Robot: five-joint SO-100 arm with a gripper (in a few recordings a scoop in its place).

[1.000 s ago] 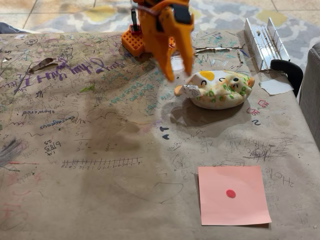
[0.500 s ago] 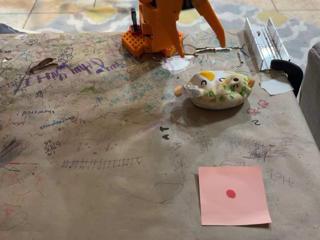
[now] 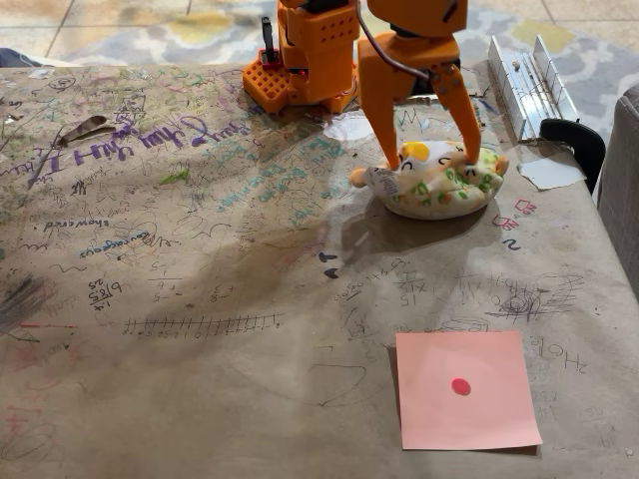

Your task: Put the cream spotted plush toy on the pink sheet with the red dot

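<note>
the hand straddles the plush, wide open, fingertips touching it, no grip yet; lifting and carrying to the pink sheet remain.

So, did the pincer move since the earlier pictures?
Yes. The pincer moved right and down, away from the orange base, and now straddles the cream spotted plush toy, open.

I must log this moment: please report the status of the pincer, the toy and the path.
Orange pincer open, fingers astride cream spotted plush toy, not closed. Toy on brown paper-covered table. Pink sheet with red dot bare, path clear.
</note>
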